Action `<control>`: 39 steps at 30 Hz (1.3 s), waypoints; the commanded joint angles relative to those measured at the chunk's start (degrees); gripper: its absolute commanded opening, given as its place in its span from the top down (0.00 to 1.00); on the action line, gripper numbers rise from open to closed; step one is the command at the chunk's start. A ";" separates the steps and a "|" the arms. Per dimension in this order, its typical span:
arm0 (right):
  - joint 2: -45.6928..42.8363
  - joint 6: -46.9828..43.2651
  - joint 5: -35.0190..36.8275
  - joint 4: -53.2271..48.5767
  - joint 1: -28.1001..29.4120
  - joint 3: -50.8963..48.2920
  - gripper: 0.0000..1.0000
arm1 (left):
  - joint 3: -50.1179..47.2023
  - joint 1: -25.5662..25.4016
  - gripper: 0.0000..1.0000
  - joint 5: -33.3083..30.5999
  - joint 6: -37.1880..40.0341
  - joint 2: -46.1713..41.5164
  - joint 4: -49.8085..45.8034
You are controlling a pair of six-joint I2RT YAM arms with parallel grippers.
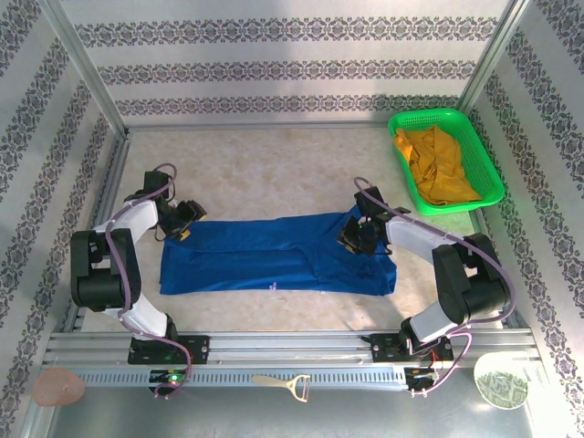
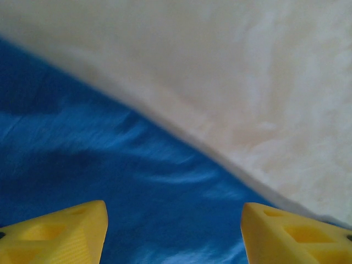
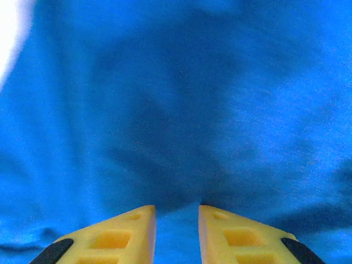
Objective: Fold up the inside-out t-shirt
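The yellow fingers (image 2: 60, 234) of the left pincer (image 2: 173, 242) are seen spread wide with nothing between them, so it is released. Just beneath them the inside-out t-shirt (image 2: 110, 165) is found, its edge running slantwise against the pale desk (image 2: 264, 82).

The right pincer (image 3: 177, 228) is seen with only a narrow gap between its fingers and blue cloth showing in that gap. Whether the cloth is pinched or merely lies below cannot be told.

From above, the t-shirt is seen spread as a long flat band across the middle of the desk, between the two arms. The left pincer is placed at its far left corner and the right pincer over its far right part.

A lengthwise fold is judged to be in hand, with the cloth either just laid down or about to be gripped. For the next move, a firm hold on both far corners at once is called for, so that the band can be carried over evenly.

A green basket (image 1: 429, 117) holding a mustard-yellow garment (image 1: 438, 164) is set at the far right corner, well apart from the shirt. A peeler-like tool (image 1: 287, 384) lies on the near ledge. Nothing is seen standing in the way of the fold.
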 commanded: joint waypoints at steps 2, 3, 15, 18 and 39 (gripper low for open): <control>0.01 5.30 5.06 0.03 -0.10 -2.88 0.67 | -2.30 0.31 0.34 -1.86 -0.94 2.68 4.04; 0.17 6.08 5.94 -0.57 -0.32 -2.98 0.66 | -1.80 0.39 0.34 -2.50 -0.39 4.20 4.70; -4.16 -8.18 10.32 -7.09 -7.56 12.88 0.59 | 13.83 0.49 0.33 0.89 4.56 10.59 2.07; -0.55 -12.91 13.68 -10.43 -8.87 19.20 0.57 | 12.37 0.36 0.31 3.15 2.69 7.12 3.01; 20.84 -14.86 11.74 -8.85 -8.03 29.51 0.59 | 8.96 0.84 0.30 2.03 3.22 15.69 8.40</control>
